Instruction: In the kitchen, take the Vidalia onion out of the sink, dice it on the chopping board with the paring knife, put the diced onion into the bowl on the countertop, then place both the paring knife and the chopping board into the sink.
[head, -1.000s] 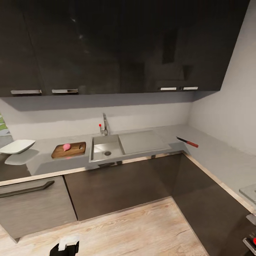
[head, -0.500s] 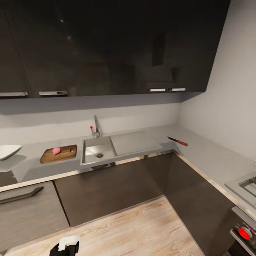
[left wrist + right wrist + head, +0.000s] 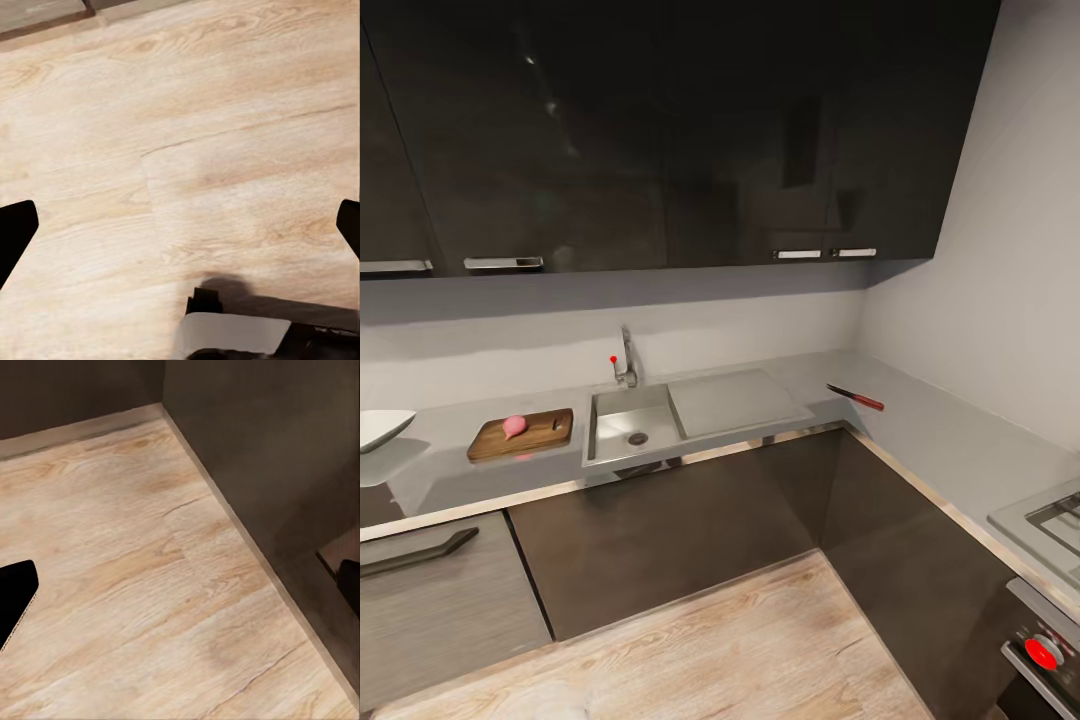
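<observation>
The pinkish Vidalia onion [image 3: 513,427] lies on the brown chopping board [image 3: 522,435], which rests on the countertop [image 3: 760,375] left of the sink [image 3: 622,405]. The sink's basin holds nothing but its drain. The paring knife [image 3: 855,397] lies on the countertop in the far corner, right of the drainboard. At the left edge sits the white bowl [image 3: 380,427]. Over the wooden floor, my left gripper [image 3: 180,225] is open with nothing between its fingers. My right gripper [image 3: 180,585] is also open, near the base of a dark cabinet.
Dark cabinet fronts [image 3: 680,530] run under an L-shaped counter that turns toward me on the right. A hob [image 3: 1050,520] and an oven panel with a red knob [image 3: 1042,652] stand at the near right. Black wall cabinets [image 3: 660,130] hang above. Light wooden floor [image 3: 710,650] lies between me and the counter.
The head camera has swung to the right, so board, sink and knife sit further left in the picture and the hob has come into view. Nothing on the counter has moved.
</observation>
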